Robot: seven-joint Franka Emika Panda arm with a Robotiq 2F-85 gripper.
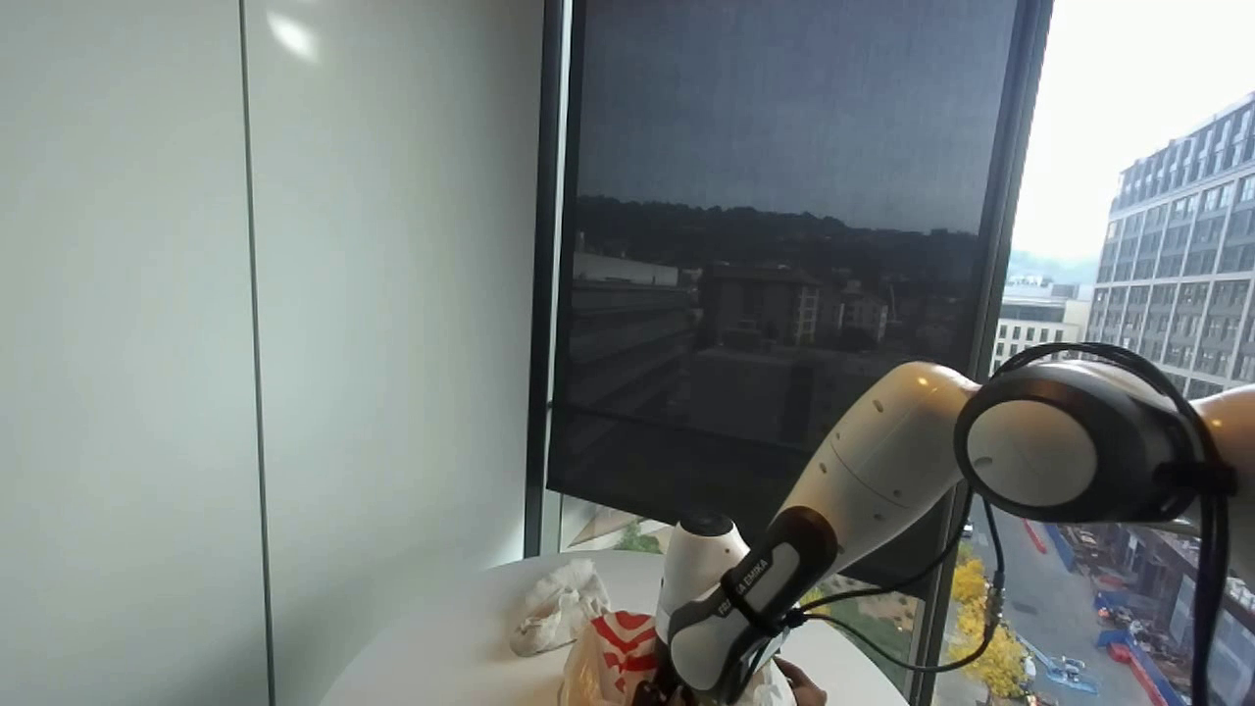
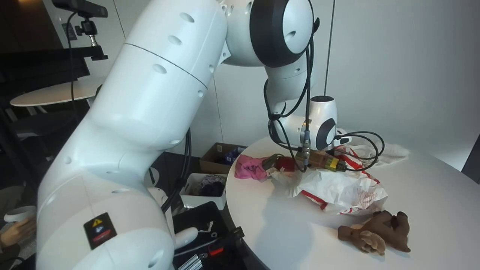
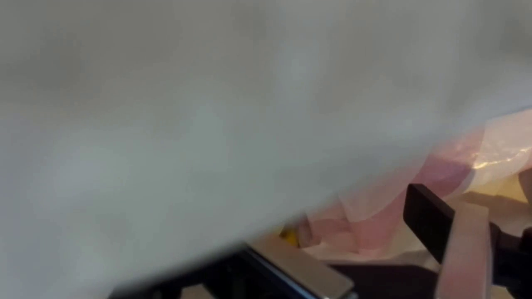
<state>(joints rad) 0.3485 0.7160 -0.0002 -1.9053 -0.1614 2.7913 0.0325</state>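
Note:
My gripper [image 3: 370, 245] is open in the wrist view, its two fingers apart with no thing seen held between them. It is at a crumpled white and red plastic bag [image 2: 348, 189], whose red-patterned plastic [image 3: 374, 228] shows behind the fingers. A blurred pale sheet, perhaps the bag very close to the lens, covers most of the wrist view. The bag also shows in an exterior view [image 1: 613, 652], partly behind the hand. A brown and yellow item [image 2: 320, 160] lies by the bag under the hand. A brown plush animal [image 2: 390, 228] lies in front of the bag. The fingers are hidden in both exterior views.
A white cloth [image 2: 392, 154] lies on the round white table [image 2: 431, 187] behind the bag. A pink cloth [image 2: 251, 167] and a red item [image 2: 285, 164] lie at its left edge. A cardboard box [image 2: 215, 157] and a white bin [image 2: 204, 195] stand beside the table. Cables loop from the arm.

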